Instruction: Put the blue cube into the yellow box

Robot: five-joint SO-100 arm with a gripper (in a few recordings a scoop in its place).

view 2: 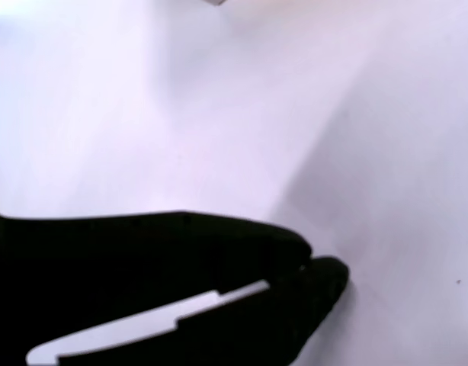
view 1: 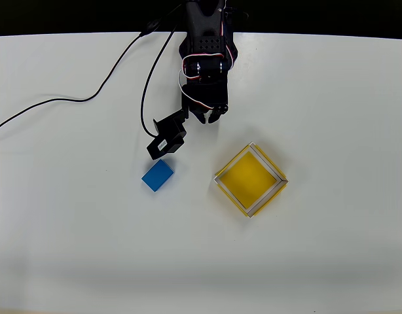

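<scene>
Setting: robotics lab or test bench. Plain white tabletop [view 1: 332, 98] against a black backdrop along the top of the overhead view. Black arm [view 1: 204, 49] with exposed servo wiring at upper centre; loose black cable [view 1: 76, 99] trails across the upper left.

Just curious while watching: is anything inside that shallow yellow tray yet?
Nothing: the shallow yellow tray shows bare yellow floor. The small blue block lies outside, to its left on the white table.
</scene>
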